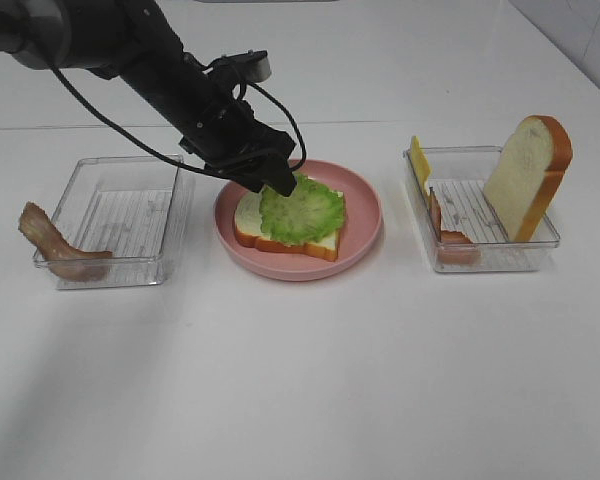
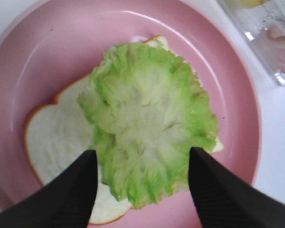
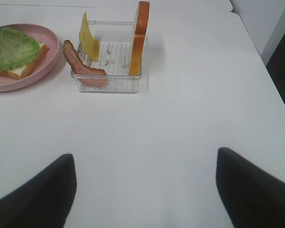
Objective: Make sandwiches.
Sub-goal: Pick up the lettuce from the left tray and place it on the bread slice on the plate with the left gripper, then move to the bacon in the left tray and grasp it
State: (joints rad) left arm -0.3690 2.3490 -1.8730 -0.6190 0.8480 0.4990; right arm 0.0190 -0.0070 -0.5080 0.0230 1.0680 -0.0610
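Observation:
On the pink plate (image 1: pixel 365 215) lies one white bread slice (image 1: pixel 280 238) with a green lettuce leaf (image 1: pixel 302 208) flat on top of it. My left gripper (image 1: pixel 277 182) hangs at the leaf's far-left edge. In the left wrist view its jaws (image 2: pixel 142 153) are open, one dark finger (image 2: pixel 71 194) on each side of the lettuce (image 2: pixel 147 123), which rests on the bread (image 2: pixel 57 137). My right gripper (image 3: pixel 145 154) stands open over bare table, nothing between its fingers; the exterior view does not show it.
A clear tray (image 1: pixel 120 162) left of the plate has a bacon strip (image 1: pixel 50 240) draped over its left end. The right tray (image 1: pixel 480 262) holds an upright bread slice (image 1: pixel 528 175), a yellow cheese slice (image 1: pixel 419 160) and a bacon strip (image 1: pixel 445 235).

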